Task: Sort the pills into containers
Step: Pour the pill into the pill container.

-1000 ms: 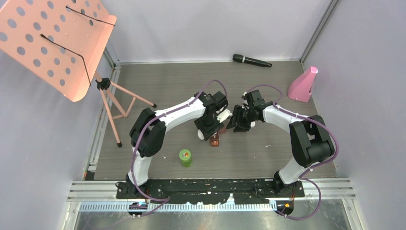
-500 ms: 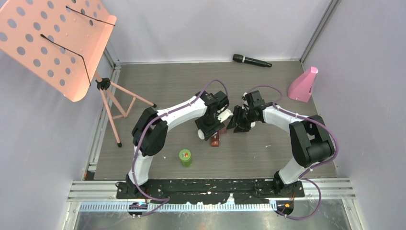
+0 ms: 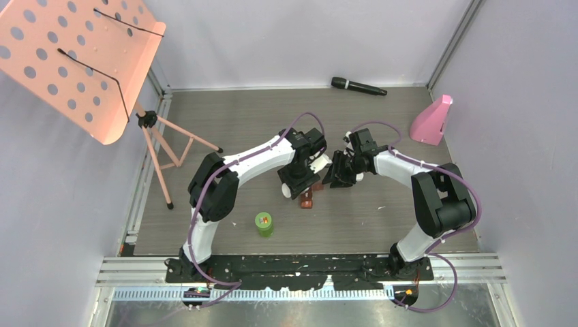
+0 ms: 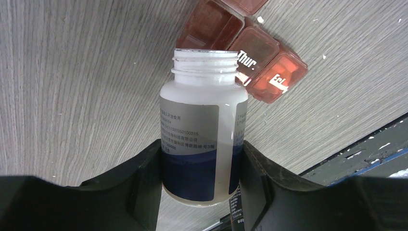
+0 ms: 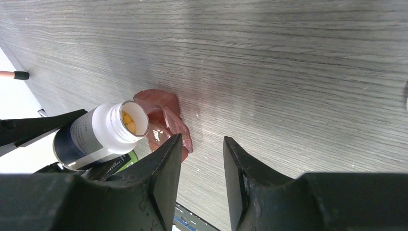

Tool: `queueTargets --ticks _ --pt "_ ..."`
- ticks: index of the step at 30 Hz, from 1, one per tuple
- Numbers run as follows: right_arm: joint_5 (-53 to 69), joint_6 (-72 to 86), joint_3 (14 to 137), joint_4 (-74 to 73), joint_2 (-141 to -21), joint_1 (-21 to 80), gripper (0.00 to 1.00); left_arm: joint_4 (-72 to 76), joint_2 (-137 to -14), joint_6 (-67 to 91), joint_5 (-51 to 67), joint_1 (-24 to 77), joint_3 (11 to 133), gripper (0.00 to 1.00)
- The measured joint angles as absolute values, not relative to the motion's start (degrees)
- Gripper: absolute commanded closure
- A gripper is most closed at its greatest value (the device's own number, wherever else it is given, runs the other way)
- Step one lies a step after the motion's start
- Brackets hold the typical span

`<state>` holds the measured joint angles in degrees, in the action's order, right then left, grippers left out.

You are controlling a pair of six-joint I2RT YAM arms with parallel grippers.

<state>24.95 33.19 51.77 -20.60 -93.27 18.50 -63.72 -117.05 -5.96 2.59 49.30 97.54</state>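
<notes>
My left gripper (image 3: 300, 181) (image 4: 201, 144) is shut on the white bottle (image 4: 203, 130). The bottle has no cap and is tilted, with its open mouth over the brown pill case (image 3: 306, 199) (image 4: 250, 48). The case lies on the table with lids marked "Thur." and "Fri."; some compartments stand open. Yellow pills (image 5: 129, 122) show inside the bottle (image 5: 98, 134). My right gripper (image 3: 336, 178) (image 5: 202, 139) is open and empty. It hovers just right of the case (image 5: 163, 115). The green-lidded bottle (image 3: 264, 223) stands upright nearer the arm bases, apart from both grippers.
A black microphone (image 3: 358, 86) lies at the back wall. A pink object (image 3: 431, 121) stands at the back right. An orange music stand (image 3: 75, 61) on a tripod (image 3: 167, 146) fills the back left. The black base rail (image 3: 300, 269) lines the near edge.
My right gripper has closed slightly without moving from its place. The left gripper still holds the tilted bottle in the same place.
</notes>
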Motion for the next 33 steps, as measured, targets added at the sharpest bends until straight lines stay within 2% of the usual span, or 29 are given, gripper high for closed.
queueTargets --ticks 4,33 --pt "25.65 33.39 51.37 -20.03 -93.27 18.06 0.61 -63.72 -117.05 -6.0 2.59 49.3 97.54 1.0" --pt "26.89 34.02 46.81 -18.44 -88.53 13.37 0.61 -63.9 -116.11 -7.92 1.52 49.41 96.66 1.0"
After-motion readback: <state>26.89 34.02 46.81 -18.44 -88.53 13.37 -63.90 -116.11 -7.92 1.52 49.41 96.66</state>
